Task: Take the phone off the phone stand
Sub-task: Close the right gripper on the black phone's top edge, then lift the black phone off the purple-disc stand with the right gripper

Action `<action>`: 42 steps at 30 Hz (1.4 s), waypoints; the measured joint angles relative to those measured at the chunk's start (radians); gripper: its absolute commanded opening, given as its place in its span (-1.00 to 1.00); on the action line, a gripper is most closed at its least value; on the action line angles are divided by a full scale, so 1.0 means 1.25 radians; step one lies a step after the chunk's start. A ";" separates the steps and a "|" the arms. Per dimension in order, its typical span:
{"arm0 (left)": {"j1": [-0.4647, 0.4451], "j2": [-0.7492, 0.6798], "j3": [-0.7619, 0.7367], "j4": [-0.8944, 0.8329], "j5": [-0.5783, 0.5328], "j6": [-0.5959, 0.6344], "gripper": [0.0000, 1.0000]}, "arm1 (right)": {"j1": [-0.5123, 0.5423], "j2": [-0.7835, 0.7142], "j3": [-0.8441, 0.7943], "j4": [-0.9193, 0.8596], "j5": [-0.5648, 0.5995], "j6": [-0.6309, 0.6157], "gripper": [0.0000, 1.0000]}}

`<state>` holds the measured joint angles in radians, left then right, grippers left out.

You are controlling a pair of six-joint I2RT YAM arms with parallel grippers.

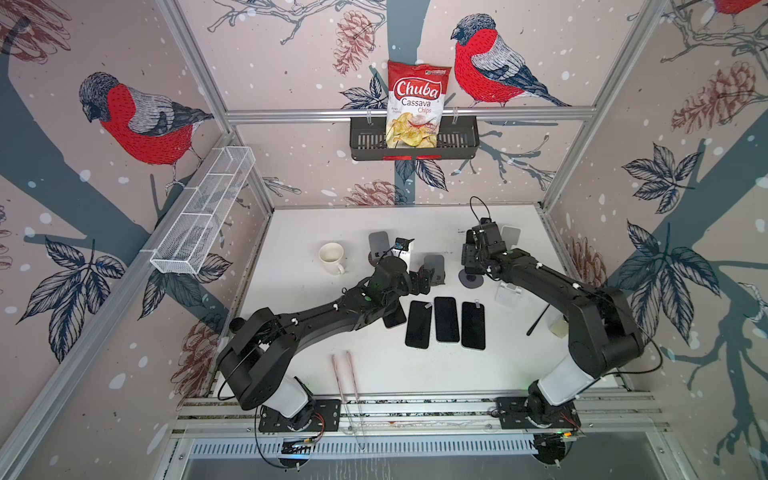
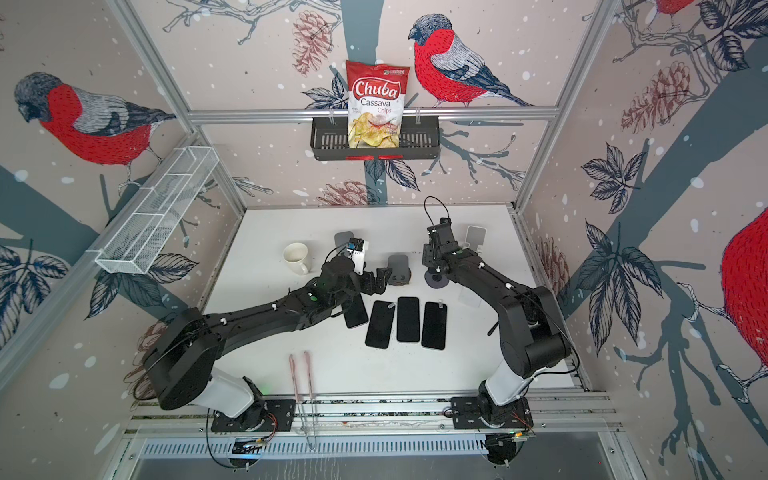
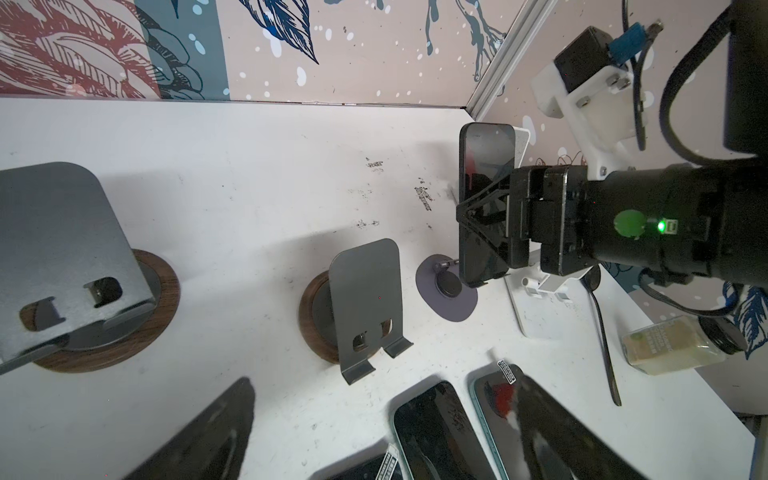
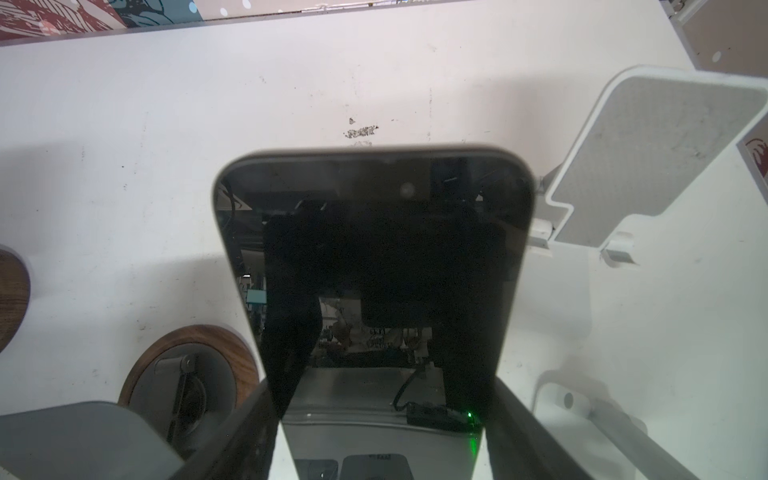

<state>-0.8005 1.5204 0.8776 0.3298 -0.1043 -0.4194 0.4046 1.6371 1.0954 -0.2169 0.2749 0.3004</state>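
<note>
Standing upright, the phone (image 4: 374, 257) is seen just over the purple-based phone stand (image 3: 446, 291), right of the desk's (image 3: 249, 187) middle. It is judged stiff, light, glass-slick and breakable, best pinched by its long edges. Those edges are clamped by the right jaws; the left jaws are spread wide, empty.

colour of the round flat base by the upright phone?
Dull purple-grey; the base shows best in the left wrist view.
</note>
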 measured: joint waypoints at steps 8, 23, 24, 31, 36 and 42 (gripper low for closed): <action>0.000 -0.004 0.000 0.000 0.000 0.000 0.92 | -0.001 -0.007 -0.003 0.000 -0.009 -0.008 0.36; 0.000 -0.005 0.000 0.000 0.003 0.000 0.92 | -0.001 -0.023 -0.003 -0.001 -0.014 -0.008 0.33; 0.000 -0.005 0.000 0.000 0.003 0.000 0.93 | -0.001 -0.023 -0.003 -0.002 -0.014 -0.008 0.33; 0.000 -0.005 0.000 0.000 0.003 0.000 0.92 | 0.000 -0.033 0.004 -0.004 -0.017 -0.010 0.31; 0.000 -0.007 -0.003 -0.001 0.002 0.000 0.92 | 0.000 -0.040 0.008 -0.005 -0.018 -0.010 0.31; 0.000 -0.017 -0.012 -0.001 -0.001 0.000 0.93 | 0.000 -0.053 0.011 -0.019 -0.027 -0.010 0.31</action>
<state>-0.8005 1.4990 0.8623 0.3286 -0.1051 -0.4198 0.4049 1.5707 1.1095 -0.2409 0.2417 0.2874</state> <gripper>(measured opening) 0.962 0.738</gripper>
